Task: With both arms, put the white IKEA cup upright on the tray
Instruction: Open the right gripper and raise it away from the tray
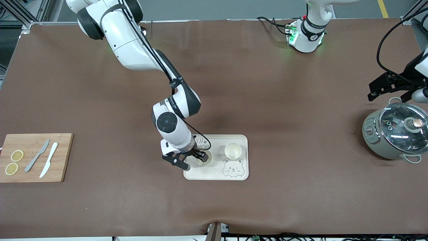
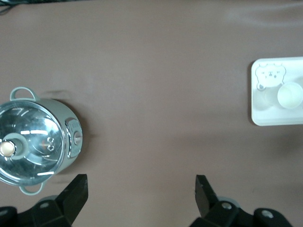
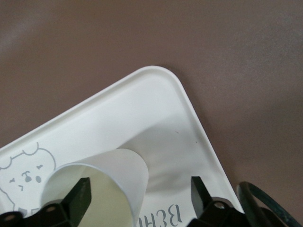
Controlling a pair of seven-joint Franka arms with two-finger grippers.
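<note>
A cream tray (image 1: 217, 174) with a grey bear drawing lies on the brown table, toward the front camera. Two white cups stand upright on it. One cup (image 1: 233, 150) is at the tray's end toward the left arm. The other cup (image 1: 204, 160) is under my right gripper (image 1: 192, 160). In the right wrist view the right gripper (image 3: 140, 184) is open, one finger inside the cup (image 3: 118, 175) and the other outside over the tray (image 3: 156, 104). My left gripper (image 1: 386, 93) hangs open and empty (image 2: 140, 179) over the table by the pot.
A grey pot with a glass lid (image 1: 396, 130) (image 2: 33, 142) sits at the left arm's end. A wooden cutting board (image 1: 62, 157) with two knives and two lemon slices lies at the right arm's end. The left wrist view shows the tray (image 2: 265, 116) farther off.
</note>
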